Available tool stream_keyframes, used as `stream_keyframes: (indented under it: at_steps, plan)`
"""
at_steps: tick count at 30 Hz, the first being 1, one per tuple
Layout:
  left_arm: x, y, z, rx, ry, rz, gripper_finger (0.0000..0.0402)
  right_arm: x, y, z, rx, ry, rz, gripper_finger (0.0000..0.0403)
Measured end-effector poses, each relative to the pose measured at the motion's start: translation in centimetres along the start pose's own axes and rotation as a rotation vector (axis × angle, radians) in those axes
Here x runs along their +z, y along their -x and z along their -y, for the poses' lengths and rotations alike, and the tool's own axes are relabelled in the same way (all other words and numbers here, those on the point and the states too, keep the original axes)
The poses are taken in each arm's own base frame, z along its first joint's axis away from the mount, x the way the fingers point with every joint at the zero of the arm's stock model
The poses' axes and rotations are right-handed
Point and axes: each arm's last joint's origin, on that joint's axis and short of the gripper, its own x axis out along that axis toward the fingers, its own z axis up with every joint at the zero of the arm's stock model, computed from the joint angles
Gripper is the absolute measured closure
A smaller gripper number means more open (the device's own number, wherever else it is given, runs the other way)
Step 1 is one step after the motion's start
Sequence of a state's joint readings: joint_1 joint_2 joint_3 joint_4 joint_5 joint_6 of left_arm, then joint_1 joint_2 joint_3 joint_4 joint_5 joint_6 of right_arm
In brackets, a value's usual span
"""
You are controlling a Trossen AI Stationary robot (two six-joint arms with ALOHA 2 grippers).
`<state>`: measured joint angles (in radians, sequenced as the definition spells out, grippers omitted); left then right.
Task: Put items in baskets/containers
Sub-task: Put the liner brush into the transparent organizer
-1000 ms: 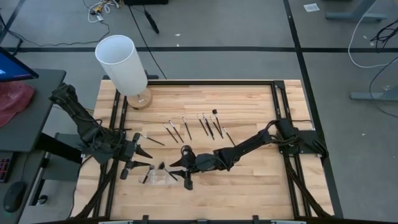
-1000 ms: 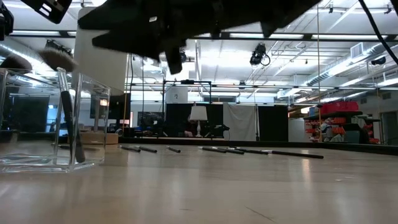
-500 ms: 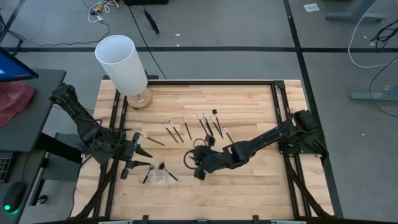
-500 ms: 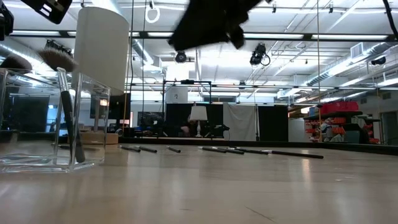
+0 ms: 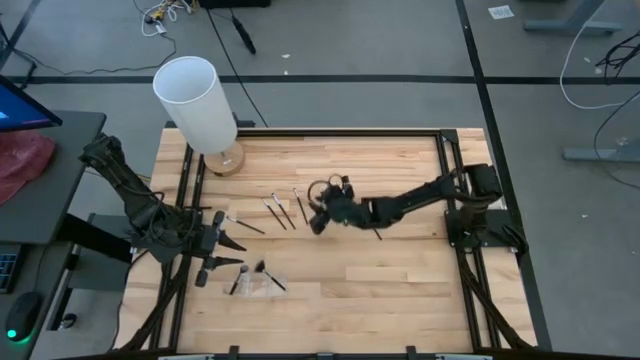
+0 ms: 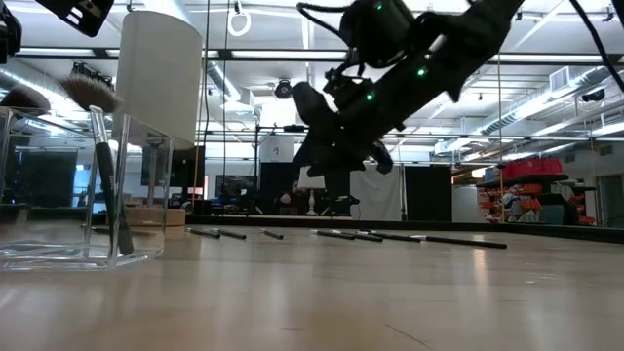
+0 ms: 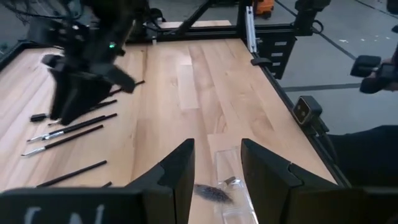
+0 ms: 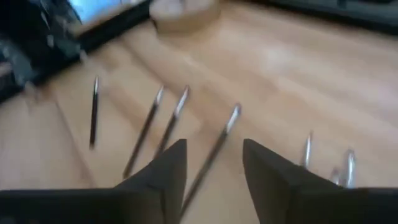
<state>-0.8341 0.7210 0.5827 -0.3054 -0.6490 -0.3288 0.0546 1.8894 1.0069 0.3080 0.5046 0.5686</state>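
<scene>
Looking down on your table (image 5: 400,290), the clear tray (image 5: 258,284) sits near the front left with two brushes (image 5: 268,276) in it. The left gripper (image 5: 228,254) waits just left of the tray. Behind it, mid-table, loose brushes (image 5: 282,211) lie in a row. The right gripper (image 5: 320,212) hovers over that row's right part. The white cylinder (image 5: 197,103) stands at the back-left corner.

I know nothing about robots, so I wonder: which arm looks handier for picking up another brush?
Probably the right. Its gripper hangs open over the row of brushes, while the left gripper waits open beside the tray.
</scene>
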Motion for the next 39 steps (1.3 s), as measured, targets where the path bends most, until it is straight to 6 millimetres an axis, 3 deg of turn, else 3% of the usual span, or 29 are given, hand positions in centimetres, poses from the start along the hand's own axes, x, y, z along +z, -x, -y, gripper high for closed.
stream_keyframes:
  at_steps: [5, 10, 25, 33, 39]
  plan:
    - [0.0, 0.0, -0.1, 0.026, -0.001, 0.009, 0.0268, -0.6, -2.1, 2.0, -0.064, 0.009, -0.046, 0.0211]
    - [-0.1, -0.3, 0.1, 0.035, -0.009, -0.001, 0.0268, -2.1, -3.5, 3.3, -0.137, -0.015, -0.092, 0.0217]
    - [-1.1, -2.0, 1.1, 0.059, -0.077, -0.069, 0.0268, -4.5, -4.5, 4.2, -0.195, 0.062, -0.190, 0.0295]
    - [-1.1, -2.0, 1.1, 0.058, -0.075, -0.068, 0.0268, -5.3, -4.1, 3.7, -0.177, 0.184, -0.255, 0.0386]
    - [-1.1, -2.0, 1.1, 0.059, -0.065, -0.070, 0.0268, -5.6, -3.5, 2.5, -0.143, 0.201, -0.217, 0.0391]
